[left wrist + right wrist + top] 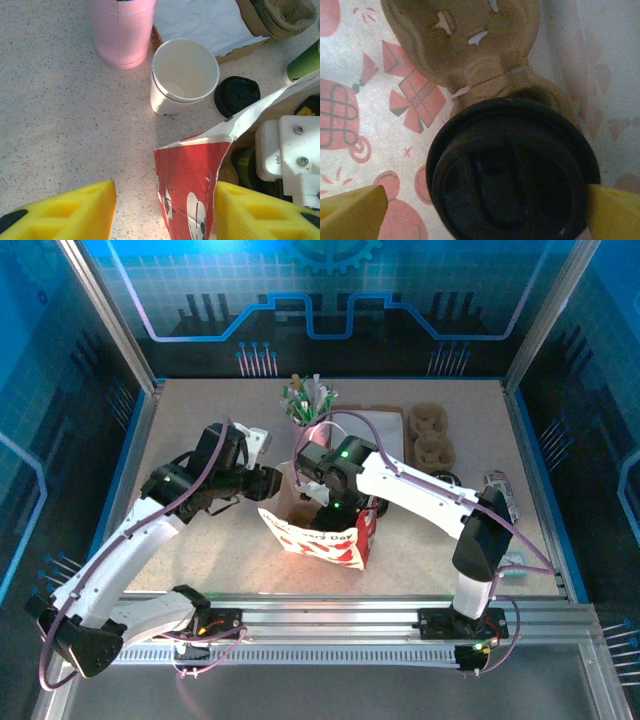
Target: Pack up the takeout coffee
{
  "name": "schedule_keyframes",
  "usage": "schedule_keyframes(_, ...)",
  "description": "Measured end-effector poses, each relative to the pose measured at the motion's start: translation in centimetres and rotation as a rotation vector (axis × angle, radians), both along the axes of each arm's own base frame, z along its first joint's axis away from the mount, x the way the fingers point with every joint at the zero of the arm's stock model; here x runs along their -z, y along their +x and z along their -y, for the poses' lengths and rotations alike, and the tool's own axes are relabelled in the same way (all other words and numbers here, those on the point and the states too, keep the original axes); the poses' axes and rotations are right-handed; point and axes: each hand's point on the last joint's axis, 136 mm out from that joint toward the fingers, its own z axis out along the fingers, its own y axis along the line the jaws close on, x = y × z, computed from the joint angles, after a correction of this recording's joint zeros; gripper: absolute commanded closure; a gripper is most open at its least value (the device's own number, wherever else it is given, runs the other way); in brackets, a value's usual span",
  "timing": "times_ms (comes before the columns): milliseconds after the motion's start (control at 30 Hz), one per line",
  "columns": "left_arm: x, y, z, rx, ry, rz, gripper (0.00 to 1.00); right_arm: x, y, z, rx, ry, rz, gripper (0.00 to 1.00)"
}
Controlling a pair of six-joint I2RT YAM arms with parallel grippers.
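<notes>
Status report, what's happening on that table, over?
Left gripper open astride rim of red bag. Right gripper open inside bag, over a black lid. White paper cup outside on table, unlidded; pink cup close beside.

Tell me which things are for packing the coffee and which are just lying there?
For the job: white paper cup, black lid (maybe), red-and-white bag, lidded cup inside the bag.
Just lying about: pink cup of sticks, cardboard trays, white sheet.
</notes>
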Motion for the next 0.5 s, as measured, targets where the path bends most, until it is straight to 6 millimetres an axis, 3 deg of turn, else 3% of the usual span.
schedule_keyframes(500,-1.0,-0.5,0.7,0.026,0.009,-0.001,0.45,-1.2,0.3,-0.4,-0.024,0.010,0.037,0.00)
